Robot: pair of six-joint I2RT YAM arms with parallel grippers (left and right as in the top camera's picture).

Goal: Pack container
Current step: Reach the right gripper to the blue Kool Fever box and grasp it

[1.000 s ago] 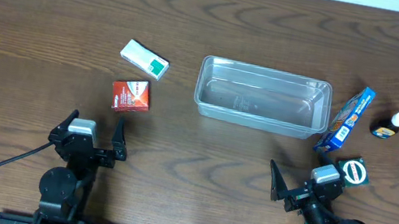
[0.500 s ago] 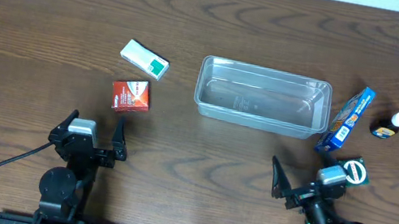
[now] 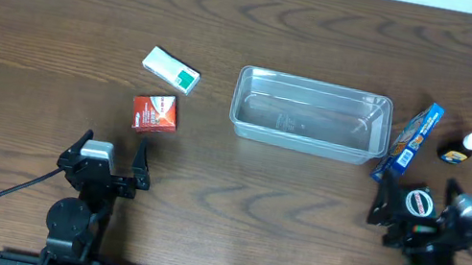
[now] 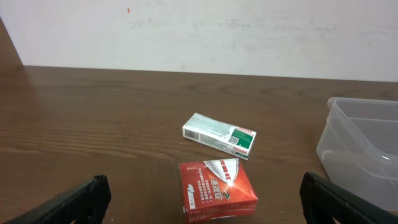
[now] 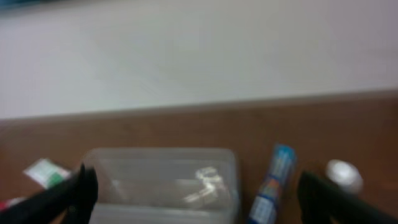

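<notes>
Tabletop [image 3: 45, 1] bears the container [image 3: 307, 116], apart from both spread jaws.

Clear rectangular plastic container [image 3: 309, 115], empty, upright, mid-table, long side across

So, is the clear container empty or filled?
Empty. Overhead, the container shows only its clear floor; the red box, white-green box and blue carton lie outside it.
</notes>
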